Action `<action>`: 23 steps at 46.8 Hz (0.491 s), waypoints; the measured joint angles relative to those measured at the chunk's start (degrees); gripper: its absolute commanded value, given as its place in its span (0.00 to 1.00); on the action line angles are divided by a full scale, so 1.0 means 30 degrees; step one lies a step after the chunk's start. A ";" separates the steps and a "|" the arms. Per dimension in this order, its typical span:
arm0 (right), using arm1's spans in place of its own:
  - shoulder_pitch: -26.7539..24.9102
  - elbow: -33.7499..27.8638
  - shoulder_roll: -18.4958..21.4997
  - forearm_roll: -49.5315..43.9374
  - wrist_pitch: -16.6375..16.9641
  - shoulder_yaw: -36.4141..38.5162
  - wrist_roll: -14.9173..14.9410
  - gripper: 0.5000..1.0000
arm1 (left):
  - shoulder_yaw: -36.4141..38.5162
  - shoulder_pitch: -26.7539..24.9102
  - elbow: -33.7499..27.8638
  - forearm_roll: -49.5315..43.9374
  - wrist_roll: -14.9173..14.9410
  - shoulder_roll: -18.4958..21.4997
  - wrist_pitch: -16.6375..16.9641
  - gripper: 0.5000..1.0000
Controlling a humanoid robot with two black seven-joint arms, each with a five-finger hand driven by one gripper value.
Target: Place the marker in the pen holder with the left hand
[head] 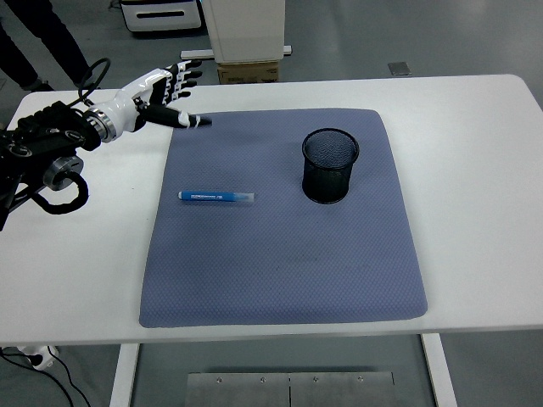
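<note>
The left arm (42, 157) entered from the left edge, its shoulder end cut off by the frame, with black cable loops hanging beside it over the white bench (475, 170). The left hand (157, 89) hovered above the bench's far left part, just at the far left corner of the blue mat (280, 254). Its fingers (188, 75) were spread wide and held nothing, pointing right; the thumb tip reached over the mat's corner. The hand did not touch the mat.

The marker (216, 197) lay flat on the left half of the mat, lengthwise left to right, well apart from the hand. Its body was blue and its right end looked clear or pale; the print on it was too small to read.

The holder (330, 165), a black mesh cup, stood upright on the mat's far right part, apart from the marker. Its inside looked dark, and the contents could not be made out.

At the top left, a person's dark legs (42, 38) showed, cut off by the frame. The right arm was out of view.
</note>
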 measured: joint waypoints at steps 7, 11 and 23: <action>-0.0015 -0.0002 0.0003 0.0000 0.0000 0.0003 -0.0007 1.00 | 0.1918 -0.1419 -0.0304 -0.0122 0.0117 -0.0236 -0.0196 1.00; -0.0009 -0.0004 0.0003 0.0000 0.0000 0.0003 0.0000 1.00 | 0.3800 -0.2435 -0.0503 -0.0114 0.0203 -0.1091 -0.0208 1.00; -0.0009 0.0000 0.0002 -0.0001 0.0000 0.0000 -0.0002 1.00 | 0.9666 -0.5139 -0.2284 0.0134 0.0228 -0.2723 -0.0204 1.00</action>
